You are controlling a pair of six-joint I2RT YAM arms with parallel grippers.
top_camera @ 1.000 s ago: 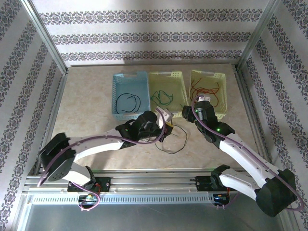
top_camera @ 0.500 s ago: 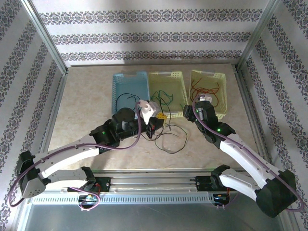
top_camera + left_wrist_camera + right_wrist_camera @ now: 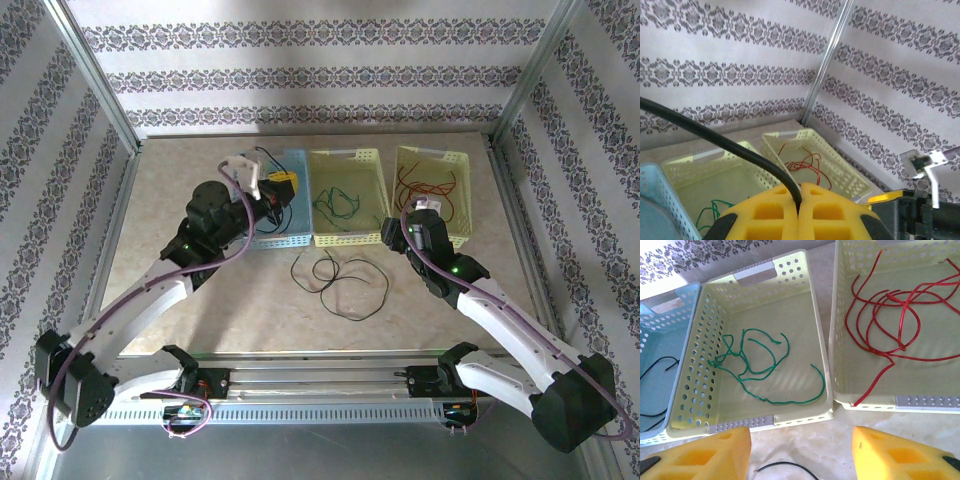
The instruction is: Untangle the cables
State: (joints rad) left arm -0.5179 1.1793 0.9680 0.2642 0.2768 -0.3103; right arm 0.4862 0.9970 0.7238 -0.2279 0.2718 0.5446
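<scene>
The top external camera looks down from behind the arms (image 3: pixel 150 295) over the whole bench (image 3: pixel 200 200). The left wrist camera, raised, faces the far right corner past the left hand (image 3: pixel 799 192). The right wrist camera hangs close above the baskets (image 3: pixel 815 320). All share the right basket (image 3: pixel 432 151) with red cables (image 3: pixel 425 185).

The baskets (image 3: pixel 692 385) are matt perforated plastic. The cables (image 3: pixel 715 136) have smooth sheathing with a faint sheen. The bench (image 3: pixel 250 310) looks like polished marbled stone; the frame post (image 3: pixel 828 55) is brushed metal.

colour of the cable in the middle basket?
Green. The cable shows best in the right wrist view.
</scene>
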